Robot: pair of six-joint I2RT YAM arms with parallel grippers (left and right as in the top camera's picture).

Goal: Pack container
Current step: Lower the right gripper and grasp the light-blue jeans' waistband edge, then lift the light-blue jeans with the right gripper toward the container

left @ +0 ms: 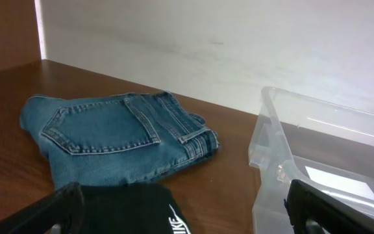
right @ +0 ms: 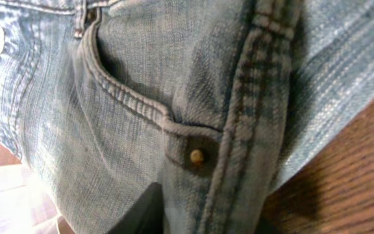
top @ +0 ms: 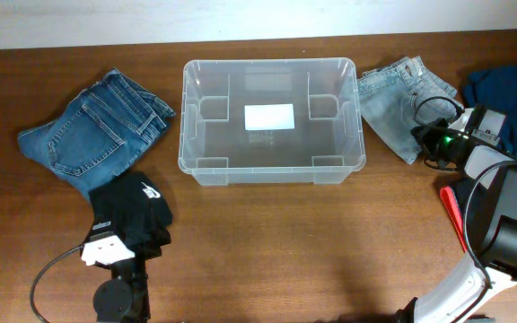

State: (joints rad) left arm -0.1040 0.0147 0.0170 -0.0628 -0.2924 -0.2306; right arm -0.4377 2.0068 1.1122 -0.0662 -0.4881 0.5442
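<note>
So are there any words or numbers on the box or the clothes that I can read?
Only a few letters here can be read for sure.
On the black garment: a white print, cut off at the picture's edge, with the letters "IKE" readable.
On the floor of the container: a white label, looks blank; any print is too small.
On the dark blue jeans and the light blue jeans: no writing visible; the rivet is blurred.

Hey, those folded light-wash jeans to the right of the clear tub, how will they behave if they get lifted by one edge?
Probably floppy: the light-wash jeans are soft folded denim, so lifted by one edge they would likely unfold and hang. The thick seam and rivet suggest some weight for a garment. They seem unlikely to slip, since the weave looks coarse.
</note>
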